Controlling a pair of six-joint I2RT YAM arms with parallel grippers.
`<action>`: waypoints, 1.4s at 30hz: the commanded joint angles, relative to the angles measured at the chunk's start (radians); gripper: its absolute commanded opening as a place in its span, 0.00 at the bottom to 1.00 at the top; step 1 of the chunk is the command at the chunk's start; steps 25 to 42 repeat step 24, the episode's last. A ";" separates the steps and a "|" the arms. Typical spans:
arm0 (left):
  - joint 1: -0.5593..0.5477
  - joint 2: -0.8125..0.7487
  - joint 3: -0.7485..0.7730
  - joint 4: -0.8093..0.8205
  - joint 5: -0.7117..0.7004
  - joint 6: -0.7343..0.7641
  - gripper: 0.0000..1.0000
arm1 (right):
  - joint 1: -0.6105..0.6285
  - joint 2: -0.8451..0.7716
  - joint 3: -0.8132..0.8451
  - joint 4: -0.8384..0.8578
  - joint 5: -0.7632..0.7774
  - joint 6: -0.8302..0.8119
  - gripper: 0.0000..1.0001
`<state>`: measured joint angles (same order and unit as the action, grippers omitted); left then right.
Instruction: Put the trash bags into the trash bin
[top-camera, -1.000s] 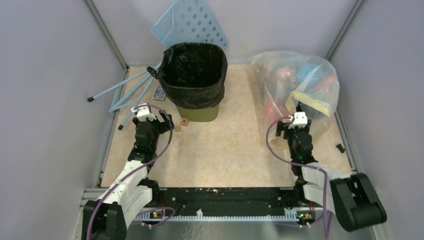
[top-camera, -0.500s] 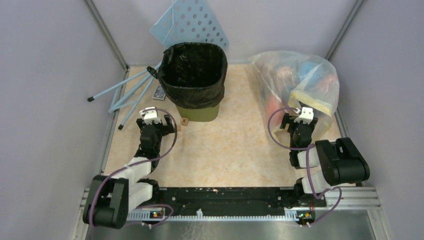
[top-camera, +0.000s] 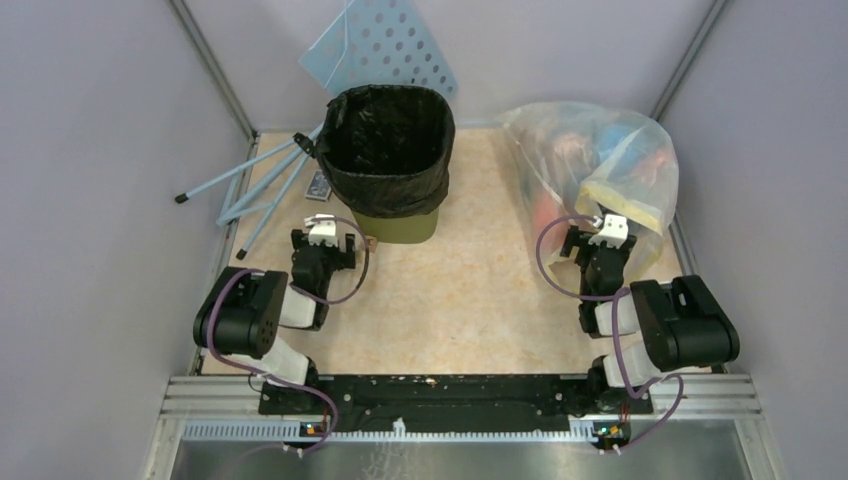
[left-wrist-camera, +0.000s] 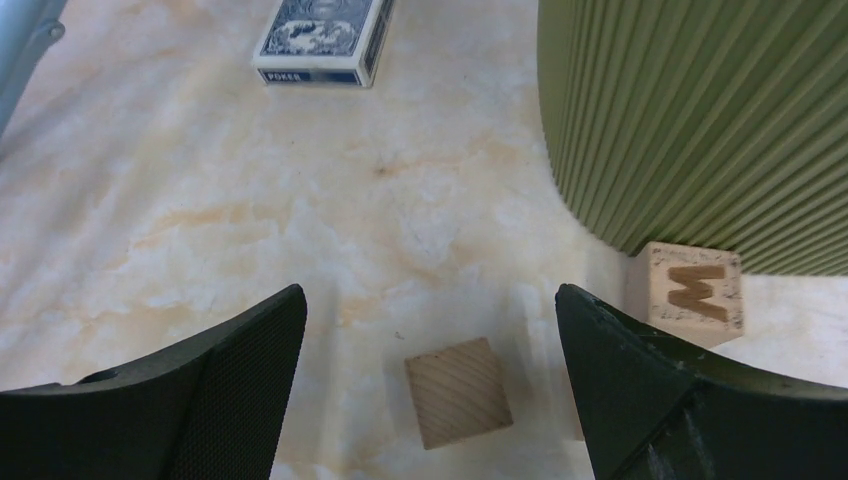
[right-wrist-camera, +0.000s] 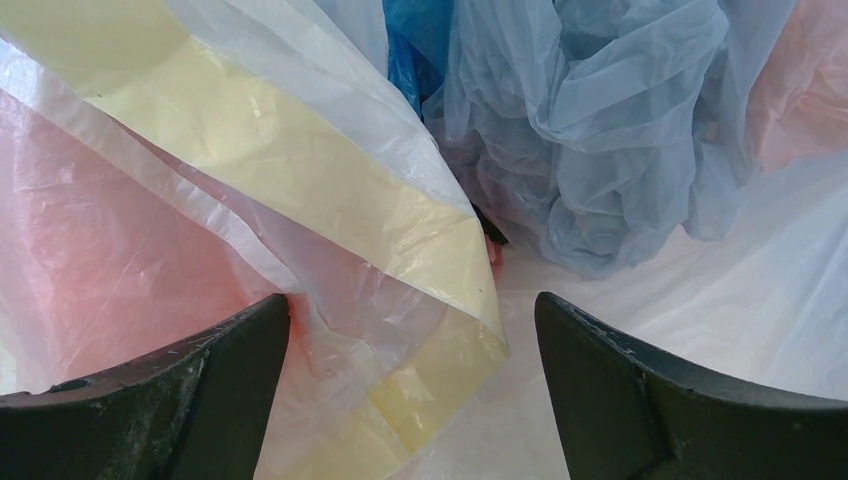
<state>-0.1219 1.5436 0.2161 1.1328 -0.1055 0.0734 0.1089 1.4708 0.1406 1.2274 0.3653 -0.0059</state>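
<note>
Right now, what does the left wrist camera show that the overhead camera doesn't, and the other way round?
Only the left wrist: the word POKER on the card box, a W carved on one wooden block, a plain block. Only overhead: the black trash bag lining the trash bin, the clear rubbish bag, the blue board. Both: that olive bin and the left gripper, open.

The trash bin (left-wrist-camera: 700, 110) runs off the top and right edges of the left wrist view, and the card box (left-wrist-camera: 322, 35) is cropped at the top. From above, the trash bag (top-camera: 390, 188) hides the bin's upper walls (only its base shows). What fills the clear bag (top-camera: 545, 130) is indistinct.
</note>
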 joint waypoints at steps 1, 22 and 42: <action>0.028 0.015 0.058 0.026 0.038 0.005 0.99 | -0.003 -0.005 0.022 0.053 -0.006 0.017 0.91; 0.033 0.023 0.060 0.034 0.041 0.012 0.99 | -0.002 -0.005 0.020 0.053 -0.005 0.017 0.92; 0.033 0.020 0.058 0.032 0.041 0.010 0.99 | -0.003 -0.004 0.021 0.053 -0.005 0.017 0.92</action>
